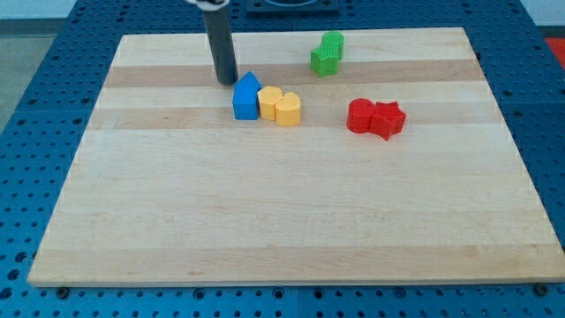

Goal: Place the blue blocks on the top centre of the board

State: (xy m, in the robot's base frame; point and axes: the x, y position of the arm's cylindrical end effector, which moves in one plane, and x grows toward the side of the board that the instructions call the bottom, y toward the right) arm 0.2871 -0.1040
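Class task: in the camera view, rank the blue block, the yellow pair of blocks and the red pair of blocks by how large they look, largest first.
1. Red pair of blocks and yellow pair of blocks: too alike to rank.
2. Blue house-shaped block: smallest, though tall.

All lie at similar depth, so nearness barely matters.

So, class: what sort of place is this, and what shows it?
Probably a robotics lab bench: a wooden board on a blue perforated table, small coloured blocks, and my tip beside the blue block.

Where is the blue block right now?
The blue block sits near the board's top centre, touching the yellow blocks on its right, with my tip just at its upper left.
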